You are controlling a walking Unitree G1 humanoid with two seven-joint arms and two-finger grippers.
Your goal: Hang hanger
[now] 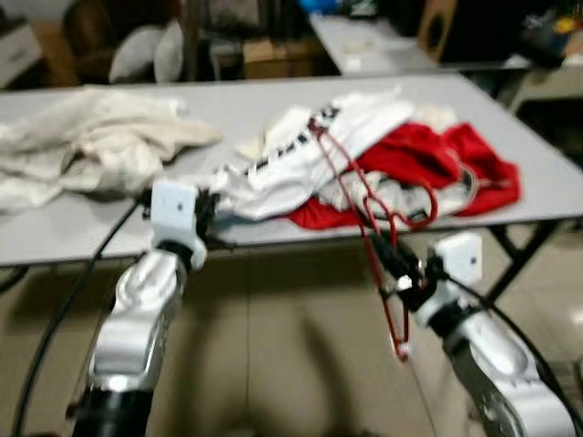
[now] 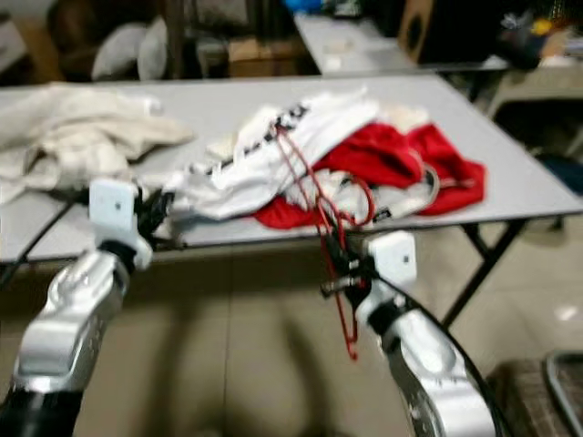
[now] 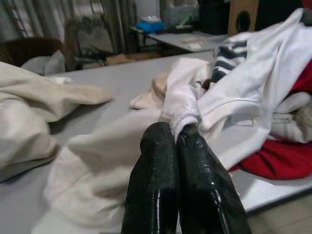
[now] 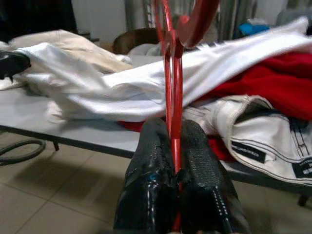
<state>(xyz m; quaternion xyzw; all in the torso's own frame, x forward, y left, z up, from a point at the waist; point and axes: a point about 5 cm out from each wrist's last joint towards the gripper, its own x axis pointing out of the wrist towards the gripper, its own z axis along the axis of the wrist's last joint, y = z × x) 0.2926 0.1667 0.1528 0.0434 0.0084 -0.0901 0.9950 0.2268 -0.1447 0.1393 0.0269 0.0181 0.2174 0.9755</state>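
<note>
Progress looks partial: right hand is clamped on the red hanger at the surface edge, left hand pinches the white shirt (apparently not yet on it), and hanging remains.

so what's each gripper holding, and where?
Right gripper: thin red wire hanger, by its wire. Left gripper: white cloth garment, by a bunched fold.

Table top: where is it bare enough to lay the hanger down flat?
Bare table runs behind and between the cream cloth and the white garment, plus the far right corner beyond the red garment. The front middle is crowded: left gripper pinches the white garment, right gripper holds the red hanger.
</note>
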